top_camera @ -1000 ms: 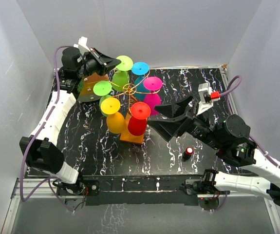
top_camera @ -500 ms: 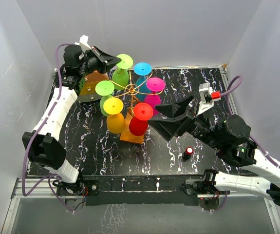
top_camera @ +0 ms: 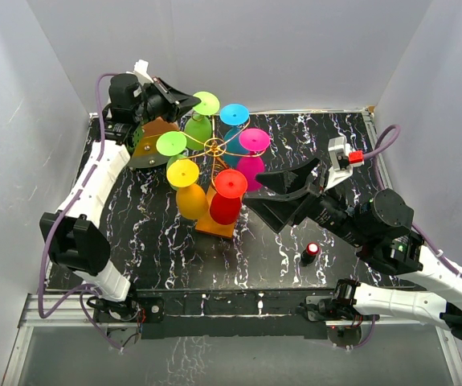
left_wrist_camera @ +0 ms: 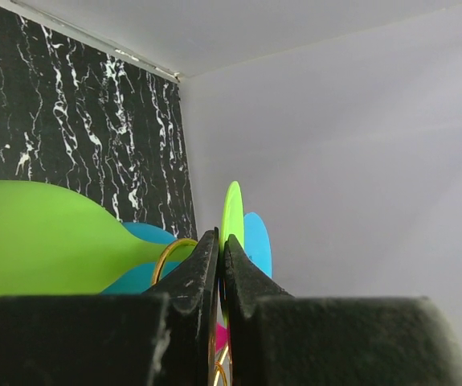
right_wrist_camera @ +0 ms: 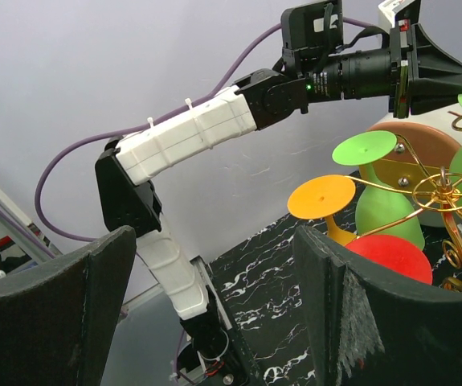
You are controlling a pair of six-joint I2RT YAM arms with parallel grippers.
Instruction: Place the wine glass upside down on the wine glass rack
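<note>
At the near edge of the bench (top_camera: 150, 233) the two arm bases are bolted to a metal rail. Just beyond, right of centre, a small black cylinder with a red top (top_camera: 312, 252) stands alone on the marbled surface, apart from everything else.

The right pincer (top_camera: 252, 193) (right_wrist_camera: 214, 241) hangs released above it, jaws wide, holding nothing. It points at the wine glass rack (top_camera: 213, 146) (right_wrist_camera: 447, 193) and its tips stop just short of the red glass (top_camera: 226, 201). A bare strip of bench shows between the rack's orange base and the right edge, and a narrower stretch shows left of the base, as far as the left arm.

The rack stands mid-bench. Besides the red one, a yellow glass (top_camera: 189, 193), a green glass (top_camera: 170, 145), a magenta glass (top_camera: 252, 157) and a blue glass (top_camera: 233, 121) hang bowl-down from its gold arms, feet crowded close together.

On the rack's far side the lime wine glass (top_camera: 200, 125) (left_wrist_camera: 46, 241) hangs upside down. The left pincer (top_camera: 194, 100) (left_wrist_camera: 219, 240) is clenched on the rim of its foot (the disc rises edge-on from the seam between the tips). Under that wrist a drum-shaped box (top_camera: 152, 141) sits near the bench's far-left corner, close to the side wall, with the back wall just behind.
</note>
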